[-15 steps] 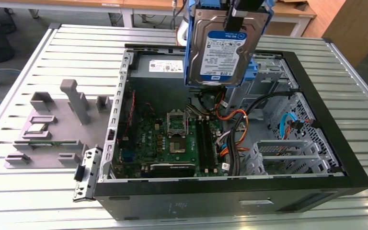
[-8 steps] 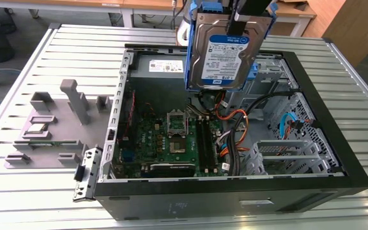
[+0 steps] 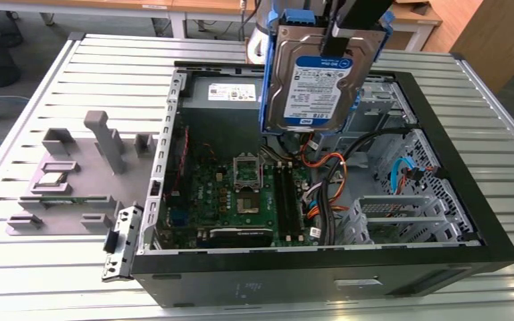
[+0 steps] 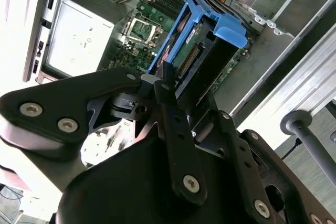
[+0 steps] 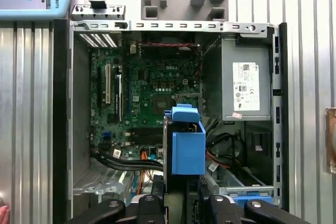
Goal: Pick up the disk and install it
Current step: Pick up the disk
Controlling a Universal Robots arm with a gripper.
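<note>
The disk (image 3: 315, 83) is a silver hard drive with a blue-and-white label in a blue plastic carrier. It hangs on edge in the air above the back half of the open computer case (image 3: 328, 257), clear of everything inside. My gripper (image 3: 336, 48) comes down from above and is shut on the disk's upper end. In the second wrist view the black fingers (image 4: 167, 85) clamp the carrier (image 4: 210, 30) from both sides. In the first wrist view the carrier's blue handle tab (image 5: 185, 145) points away from the gripper (image 5: 181, 203), over the motherboard.
Inside the case are a green motherboard (image 3: 239, 194), a grey power supply (image 5: 247, 85), loose cables (image 3: 328, 180) and a metal drive cage (image 3: 400, 214). A grey fixture with small parts (image 3: 69, 174) stands at the exterior view's left on the slatted table (image 3: 25, 281).
</note>
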